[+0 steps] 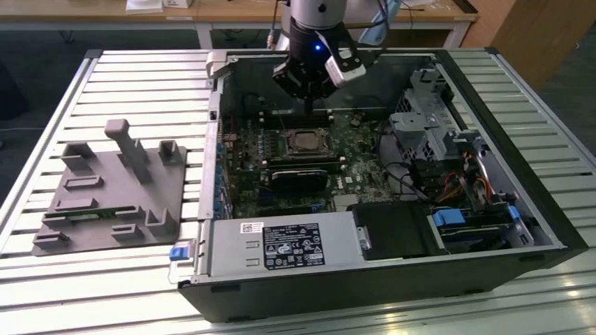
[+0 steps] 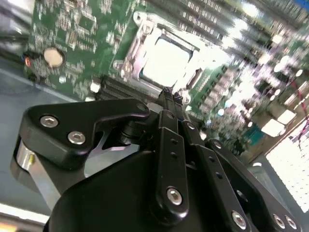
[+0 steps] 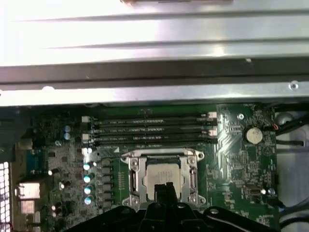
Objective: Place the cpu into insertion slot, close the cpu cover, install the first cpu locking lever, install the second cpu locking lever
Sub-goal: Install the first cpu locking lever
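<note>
The cpu (image 3: 161, 174) lies flat in the insertion slot (image 1: 289, 148) on the green board inside the open computer case; its pale top shines in the second wrist view (image 2: 166, 60). The silvery cpu cover (image 3: 131, 175) lies down around it, framing the chip (image 1: 303, 142). I cannot make out how the locking levers stand. My gripper (image 1: 310, 109) hangs a little above the board, just behind the socket. Its black fingers are shut with nothing between them, and their tips (image 3: 164, 189) sit over the socket's edge in both wrist views (image 2: 170, 94).
Several long memory slots (image 3: 154, 130) run beside the socket. A black heatsink block (image 1: 298, 180), the power supply (image 1: 279, 246) and a drive cage (image 1: 433, 132) crowd the case. A grey parts fixture (image 1: 112, 188) lies on the slatted table at the exterior view's left.
</note>
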